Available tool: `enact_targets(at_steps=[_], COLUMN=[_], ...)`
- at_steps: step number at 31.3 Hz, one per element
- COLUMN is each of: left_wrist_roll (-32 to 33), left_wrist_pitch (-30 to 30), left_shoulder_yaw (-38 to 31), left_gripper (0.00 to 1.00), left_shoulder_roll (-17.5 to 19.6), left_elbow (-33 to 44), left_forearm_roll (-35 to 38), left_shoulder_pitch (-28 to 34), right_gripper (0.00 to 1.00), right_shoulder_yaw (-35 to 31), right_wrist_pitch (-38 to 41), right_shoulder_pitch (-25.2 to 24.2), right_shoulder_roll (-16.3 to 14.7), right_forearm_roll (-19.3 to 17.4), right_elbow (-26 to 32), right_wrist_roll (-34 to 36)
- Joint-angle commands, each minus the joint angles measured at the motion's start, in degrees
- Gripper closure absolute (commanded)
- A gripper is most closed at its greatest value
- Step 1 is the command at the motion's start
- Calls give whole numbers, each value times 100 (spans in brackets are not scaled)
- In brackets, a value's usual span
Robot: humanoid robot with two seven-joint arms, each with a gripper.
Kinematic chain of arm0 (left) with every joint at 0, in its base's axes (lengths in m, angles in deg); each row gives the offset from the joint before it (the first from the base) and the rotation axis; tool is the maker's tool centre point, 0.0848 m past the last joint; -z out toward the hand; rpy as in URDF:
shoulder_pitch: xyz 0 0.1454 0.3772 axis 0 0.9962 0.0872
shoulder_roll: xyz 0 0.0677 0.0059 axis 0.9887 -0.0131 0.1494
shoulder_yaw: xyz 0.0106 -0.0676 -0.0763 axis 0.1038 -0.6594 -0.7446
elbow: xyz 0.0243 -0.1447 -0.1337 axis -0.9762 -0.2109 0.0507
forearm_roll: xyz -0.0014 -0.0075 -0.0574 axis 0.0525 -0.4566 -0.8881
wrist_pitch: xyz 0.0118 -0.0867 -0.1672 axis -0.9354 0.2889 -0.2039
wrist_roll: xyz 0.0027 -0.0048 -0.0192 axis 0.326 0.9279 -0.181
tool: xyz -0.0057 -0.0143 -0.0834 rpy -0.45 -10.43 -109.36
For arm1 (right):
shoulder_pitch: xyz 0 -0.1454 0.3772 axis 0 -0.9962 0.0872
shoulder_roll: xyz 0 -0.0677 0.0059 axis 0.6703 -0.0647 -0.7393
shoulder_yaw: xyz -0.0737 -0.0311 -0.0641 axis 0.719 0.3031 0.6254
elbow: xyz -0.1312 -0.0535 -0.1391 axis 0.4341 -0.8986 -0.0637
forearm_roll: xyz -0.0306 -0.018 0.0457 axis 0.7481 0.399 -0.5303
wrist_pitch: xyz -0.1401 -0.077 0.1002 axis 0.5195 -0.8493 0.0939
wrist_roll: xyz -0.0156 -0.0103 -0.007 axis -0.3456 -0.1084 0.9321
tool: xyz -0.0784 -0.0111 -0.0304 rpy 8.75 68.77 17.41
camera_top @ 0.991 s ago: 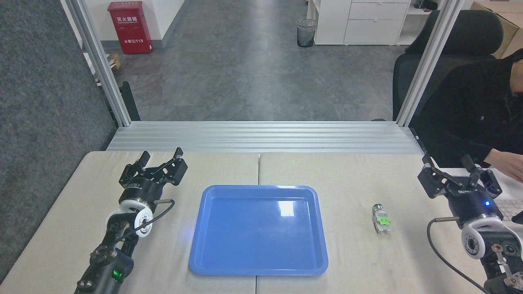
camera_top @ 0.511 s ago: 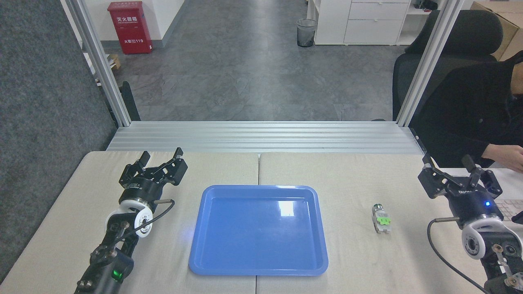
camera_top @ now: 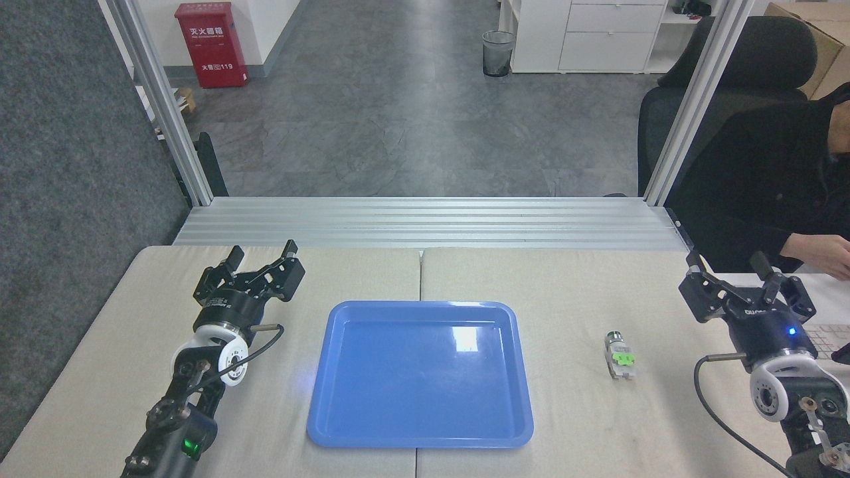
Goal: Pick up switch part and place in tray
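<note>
The switch part [camera_top: 619,357] lies on the table to the left of the right gripper [camera_top: 730,271] and nearer the robot's body, its long axis running roughly front to back, dark end away. That gripper, fingers spread and empty, is much the nearer; the left gripper [camera_top: 261,255], also spread, sits left of the tray [camera_top: 345,425].

The tray [camera_top: 420,425] is glossy blue plastic, catching a bright reflection. It lies on a matt beige cloth table [camera_top: 544,279]. Behind runs ribbed, brushed metal rail [camera_top: 425,222].
</note>
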Motion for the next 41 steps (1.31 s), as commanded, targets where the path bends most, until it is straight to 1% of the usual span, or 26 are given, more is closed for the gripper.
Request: enact_targets(at_steps=[1, 25, 29, 31, 34, 41], left_wrist_roll=[-2, -2, -2, -2, -2, -2], left_wrist_pitch=[-2, -2, -2, -2, -2, -2], left_shoulder_yaw=[0, 0, 0, 0, 0, 0], left_gripper=[0, 0, 0, 0, 0, 0], left_shoulder_roll=[0, 0, 0, 0, 0, 0], left_elbow=[0, 0, 0, 0, 0, 0], left_forearm_roll=[0, 0, 0, 0, 0, 0], left_shoulder_pitch=[0, 0, 0, 0, 0, 0], right_gripper=[1, 1, 1, 1, 1, 2], right_shoulder_yaw=[6, 41, 58, 163, 558, 998], right_wrist_pitch=[4, 12, 12, 30, 4, 12], right_shoulder_pitch=[0, -9, -62, -53, -36, -114], right_shoulder_roll=[32, 32, 50, 67, 216, 665], right_forearm_roll=[-3, 6, 15, 15, 15, 15], right_elbow=[3, -6, -85, -260, -480, -990], right_wrist_roll=[5, 5, 5, 5, 5, 5])
